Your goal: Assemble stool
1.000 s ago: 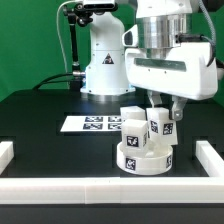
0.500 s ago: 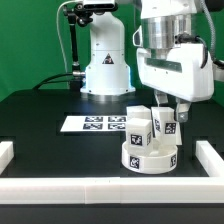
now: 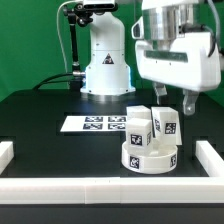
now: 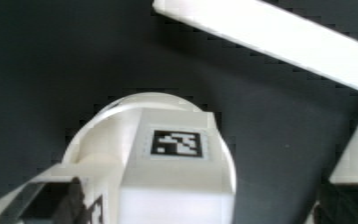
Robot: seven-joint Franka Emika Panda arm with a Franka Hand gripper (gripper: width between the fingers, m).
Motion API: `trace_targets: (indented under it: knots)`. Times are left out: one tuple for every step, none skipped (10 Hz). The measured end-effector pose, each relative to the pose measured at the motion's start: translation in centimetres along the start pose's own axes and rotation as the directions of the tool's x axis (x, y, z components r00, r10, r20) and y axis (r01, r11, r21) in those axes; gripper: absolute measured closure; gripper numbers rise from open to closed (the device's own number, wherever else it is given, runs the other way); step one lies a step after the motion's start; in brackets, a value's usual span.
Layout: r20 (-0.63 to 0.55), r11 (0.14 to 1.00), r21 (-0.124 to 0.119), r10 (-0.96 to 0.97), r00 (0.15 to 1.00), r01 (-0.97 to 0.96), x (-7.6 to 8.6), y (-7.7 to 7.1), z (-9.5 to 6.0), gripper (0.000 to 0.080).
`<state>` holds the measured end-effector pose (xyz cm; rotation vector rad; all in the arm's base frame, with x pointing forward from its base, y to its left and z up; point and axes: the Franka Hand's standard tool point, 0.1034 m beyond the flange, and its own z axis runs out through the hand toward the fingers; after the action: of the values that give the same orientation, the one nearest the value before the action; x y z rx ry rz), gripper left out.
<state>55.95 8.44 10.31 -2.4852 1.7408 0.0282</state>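
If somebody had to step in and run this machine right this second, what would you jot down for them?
Gripper: open, holding nothing, above the stool and clear of the legs.
Stool: the round seat lies flat on the black table, near the front rail. Legs stand upright on it, tags facing out; at least three show, the exact count is hard to tell.
Marker board: flat on the table behind the stool.
Done: the legs in view are on the seat, and no loose ones show.
Left: check for a missing leg and how firmly each one sits; the pictures cannot show that.
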Motion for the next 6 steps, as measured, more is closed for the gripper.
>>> trace_targets:
  knots:
    - [0.0, 1.0, -0.003, -0.001, 1.0, 0.001, -0.02, 0.07, 0.18, 0.0151]
    - [-0.002, 0.999, -0.004, -0.053, 0.999, 0.053, 0.02, 0.07, 0.17, 0.0151]
    - [-0.001, 0.994, -0.005, -0.105, 0.994, 0.105, -0.05, 0.1, 0.2, 0.0151]
    - [0.002, 0.994, -0.01, -0.109, 0.994, 0.109, -0.35, 0.14, 0.25, 0.0151]
    - [0.004, 0.991, -0.018, -0.129, 0.992, 0.129, -0.63, 0.13, 0.11, 0.0151]
    - [-0.004, 0.984, -0.025, -0.179, 0.984, 0.179, -0.81, -0.13, -0.17, 0.0151]
